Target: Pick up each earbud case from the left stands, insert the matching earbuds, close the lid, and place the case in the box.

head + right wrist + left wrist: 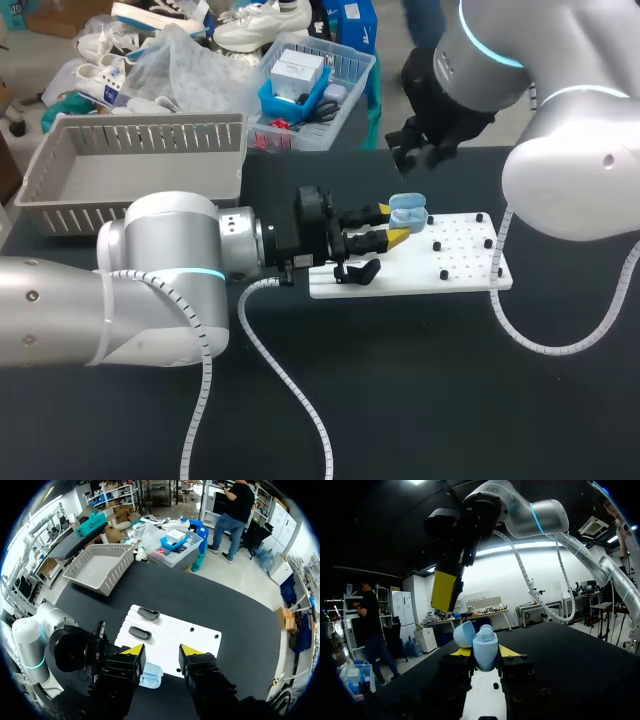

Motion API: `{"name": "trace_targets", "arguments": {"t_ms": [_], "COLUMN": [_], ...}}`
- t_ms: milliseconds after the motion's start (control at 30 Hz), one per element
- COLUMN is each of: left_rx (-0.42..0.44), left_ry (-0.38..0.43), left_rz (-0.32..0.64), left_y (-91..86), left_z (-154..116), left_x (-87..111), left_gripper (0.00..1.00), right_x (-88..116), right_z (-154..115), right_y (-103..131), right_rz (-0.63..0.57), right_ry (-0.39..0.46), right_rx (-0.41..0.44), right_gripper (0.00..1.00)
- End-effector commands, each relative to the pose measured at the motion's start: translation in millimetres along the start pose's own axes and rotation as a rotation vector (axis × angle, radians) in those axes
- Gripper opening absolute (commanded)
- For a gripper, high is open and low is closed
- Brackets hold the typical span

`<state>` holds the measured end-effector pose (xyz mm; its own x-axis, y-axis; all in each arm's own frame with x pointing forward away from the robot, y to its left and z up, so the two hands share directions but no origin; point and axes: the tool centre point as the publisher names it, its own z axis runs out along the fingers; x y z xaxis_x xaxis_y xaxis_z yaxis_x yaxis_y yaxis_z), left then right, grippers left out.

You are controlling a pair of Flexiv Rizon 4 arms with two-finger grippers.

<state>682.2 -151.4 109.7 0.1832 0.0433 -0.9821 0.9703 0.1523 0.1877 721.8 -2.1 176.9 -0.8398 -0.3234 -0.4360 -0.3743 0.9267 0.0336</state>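
Left gripper (485,652) is closed on the case (484,641), one yellow tip on each side of the lower shell. The case stands upright between the fingers with its lid (464,633) flipped open off to one side. It is held above the white board (172,635), not on a stand. Right gripper (162,653) is part open with nothing in it. It hangs higher up and beyond the case, which shows just below and beside one of its fingers. I can see light blue earbuds sitting in the open case, so I'd call the insert step done. My read on handling is that the case is light, a rigid plastic shell, glossy and rounded, so it can squirt out under a hard squeeze. The hinge and open lid look like the weak spot. Best to keep the grip low across the body's flat sides, clear of the lid's swing, and shut the lid with a gentle push on its crown. Two black stands (148,613) sit on the board ahead of the right gripper. The grey box (140,128) is well off behind the left gripper.
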Motion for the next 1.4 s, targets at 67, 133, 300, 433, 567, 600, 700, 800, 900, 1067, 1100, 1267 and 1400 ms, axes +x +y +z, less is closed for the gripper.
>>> {"name": "trace_targets", "arguments": {"t_ms": [67, 133, 300, 433, 567, 600, 700, 800, 900, 1067, 1100, 1267, 1400], "left_rx": [-0.004, -0.004, -0.004, -0.004, -0.004, -0.004, -0.004, -0.004, -0.004, -0.004, -0.004, -0.004, -0.004], "left_ry": [0.0, 0.0, 0.0, 0.0, 0.0, 0.0, 0.0, 0.0, 0.0, 0.0, 0.0, 0.0, 0.0], "left_rz": [0.001, 0.001, 0.001, 0.001, 0.001, 0.001, 0.001, 0.001, 0.001, 0.001, 0.001, 0.001, 0.001], "left_y": [-0.6, -0.6, -0.6, -0.6, -0.6, -0.6, -0.6, -0.6, -0.6, -0.6, -0.6, -0.6, -0.6], "left_z": [0, 0, 0, 0, 0, 0, 0, 0, 0, 0, 0, 0, 0], "left_x": [0.1, 0.1, 0.1, 0.1, 0.1, 0.1, 0.1, 0.1, 0.1, 0.1, 0.1, 0.1, 0.1], "left_gripper": [0.0, 0.0, 0.0, 0.0, 0.0, 0.0, 0.0, 0.0, 0.0, 0.0, 0.0, 0.0, 0.0], "right_x": [-2, -2, 1, 5, 8, 9, 12, 14, 17, 22, 23, 28, 31], "right_z": [7, 9, 12, 15, 15, 15, 15, 17, 17, 16, 15, 10, 7], "right_y": [-1, -3, -3, -2, -2, -1, -1, 1, 2, 2, 2, 2, 2], "right_rz": [0.009, 0.015, 0.02, 0.021, 0.021, 0.022, 0.022, 0.021, 0.021, 0.025, 0.025, 0.027, 0.028], "right_ry": [0.004, 0.009, 0.015, 0.022, 0.026, 0.027, 0.028, 0.032, 0.036, 0.039, 0.04, 0.034, 0.029], "right_rx": [0.023, 0.022, 0.021, 0.019, 0.019, 0.018, 0.016, 0.015, 0.013, 0.012, 0.013, 0.013, 0.013], "right_gripper": [0.4, 0.33, 0.37, 0.39, 0.38, 0.38, 0.39, 0.39, 0.39, 0.38, 0.37, 0.38, 0.38]}}
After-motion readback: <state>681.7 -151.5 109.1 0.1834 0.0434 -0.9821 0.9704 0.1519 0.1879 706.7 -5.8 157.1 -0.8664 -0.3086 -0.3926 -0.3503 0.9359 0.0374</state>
